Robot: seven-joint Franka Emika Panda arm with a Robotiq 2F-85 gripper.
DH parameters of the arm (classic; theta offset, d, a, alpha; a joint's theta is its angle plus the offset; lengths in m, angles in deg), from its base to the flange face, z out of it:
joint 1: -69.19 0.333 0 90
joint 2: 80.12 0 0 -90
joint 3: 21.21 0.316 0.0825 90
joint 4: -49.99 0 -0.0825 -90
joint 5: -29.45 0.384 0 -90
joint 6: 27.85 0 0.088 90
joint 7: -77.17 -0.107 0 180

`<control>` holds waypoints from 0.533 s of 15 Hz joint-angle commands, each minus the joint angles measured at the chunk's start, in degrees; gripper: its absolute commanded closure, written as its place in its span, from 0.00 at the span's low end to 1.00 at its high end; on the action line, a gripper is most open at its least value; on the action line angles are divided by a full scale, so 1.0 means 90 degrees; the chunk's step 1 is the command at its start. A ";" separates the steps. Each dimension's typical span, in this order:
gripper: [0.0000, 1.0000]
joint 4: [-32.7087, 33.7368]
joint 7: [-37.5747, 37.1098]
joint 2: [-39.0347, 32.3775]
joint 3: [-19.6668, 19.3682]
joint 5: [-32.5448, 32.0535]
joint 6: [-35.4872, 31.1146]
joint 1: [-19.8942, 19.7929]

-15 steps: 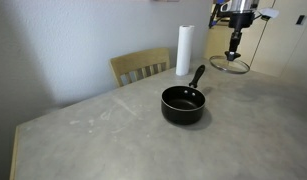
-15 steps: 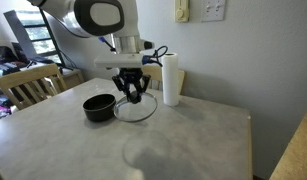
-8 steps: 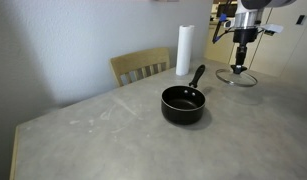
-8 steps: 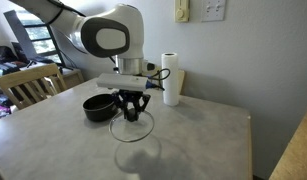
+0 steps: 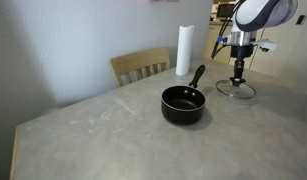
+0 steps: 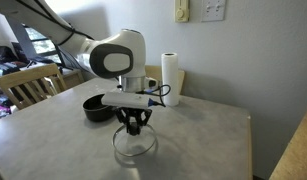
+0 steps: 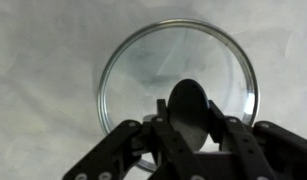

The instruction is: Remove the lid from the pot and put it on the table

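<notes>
Glass lid (image 7: 158,65) is clenched at its knob (image 7: 188,100) by the jaws, low over the worktop (image 6: 198,140); gentle set-down, then release, seems needed.

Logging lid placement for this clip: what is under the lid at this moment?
Through the lid, the wrist view shows only bare grey table. The pot stands apart, open. The gripper, shut on the knob, hides the patch beneath it; contact with the table cannot be told.

In the wrist view the hand (image 7: 190,125) covers the lid's (image 7: 158,65) near rim; in an exterior view the arm (image 6: 118,60) hides part of the pot (image 6: 92,107).
</notes>
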 commanded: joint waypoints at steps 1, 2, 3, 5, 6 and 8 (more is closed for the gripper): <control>0.85 0.0057 -0.0249 -0.0187 -0.0106 -0.0377 -0.0377 0.0050; 0.85 0.0081 -0.0316 -0.0235 -0.0102 -0.0451 -0.0441 0.0042; 0.85 0.0102 -0.0391 -0.0282 -0.0102 -0.0520 -0.0489 0.0036; 0.85 0.0140 -0.0507 -0.0365 -0.0091 -0.0589 -0.0572 0.0011; 0.85 0.0158 -0.0554 -0.0401 -0.0085 -0.0606 -0.0596 0.0001; 0.82 0.0200 -0.0537 -0.0416 -0.0052 -0.0592 -0.0563 -0.0041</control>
